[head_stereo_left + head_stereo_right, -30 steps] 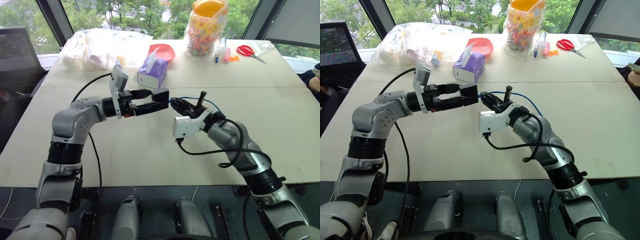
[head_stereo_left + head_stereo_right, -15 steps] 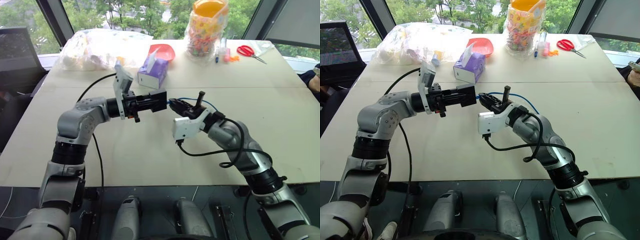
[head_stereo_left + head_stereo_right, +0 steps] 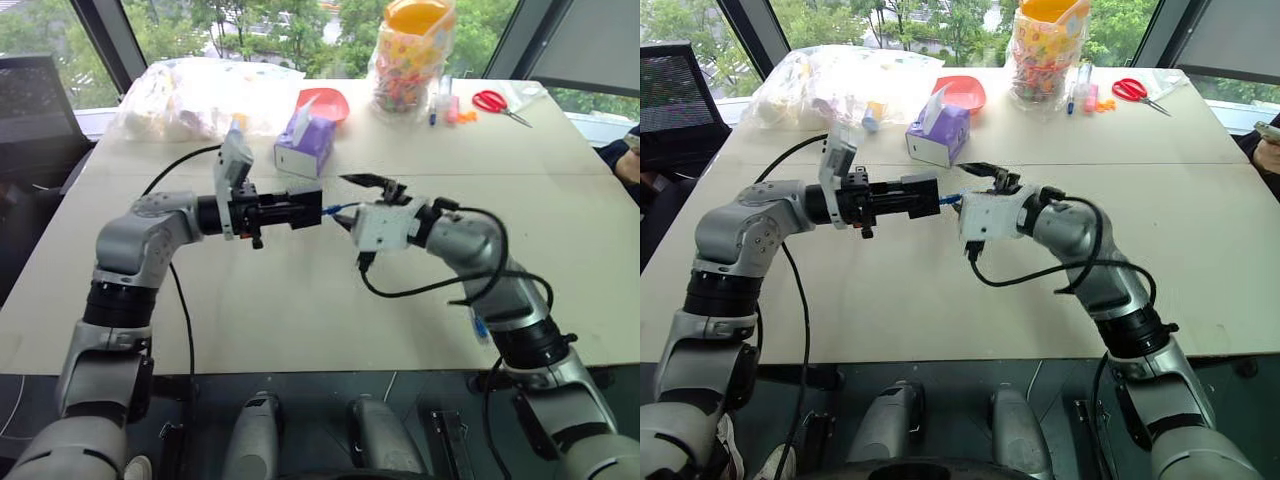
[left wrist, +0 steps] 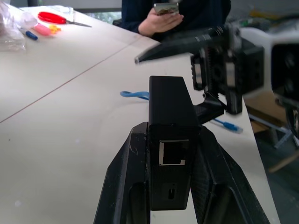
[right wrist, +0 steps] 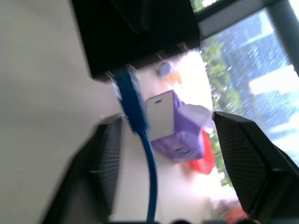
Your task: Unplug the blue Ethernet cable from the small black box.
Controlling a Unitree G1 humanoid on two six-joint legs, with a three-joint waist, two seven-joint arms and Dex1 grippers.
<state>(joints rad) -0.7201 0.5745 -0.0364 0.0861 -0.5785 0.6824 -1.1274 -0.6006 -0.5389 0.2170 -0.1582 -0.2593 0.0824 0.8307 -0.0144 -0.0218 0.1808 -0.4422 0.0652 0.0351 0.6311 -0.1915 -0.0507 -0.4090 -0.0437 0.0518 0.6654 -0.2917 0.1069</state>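
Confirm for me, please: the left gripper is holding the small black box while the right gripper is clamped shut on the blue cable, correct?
Not quite. The left gripper does hold the small black box, but the right gripper is open: the right wrist view shows its fingers spread apart on either side of the blue cable.

Both arms are raised above the table, wrists turned inward so the grippers face each other near the middle; the left gripper point(image 3: 305, 209) points level toward the right, fingers clamped together; the right gripper point(image 3: 352, 203) points toward the left, fingers point(image 5: 252, 163) spread apart.
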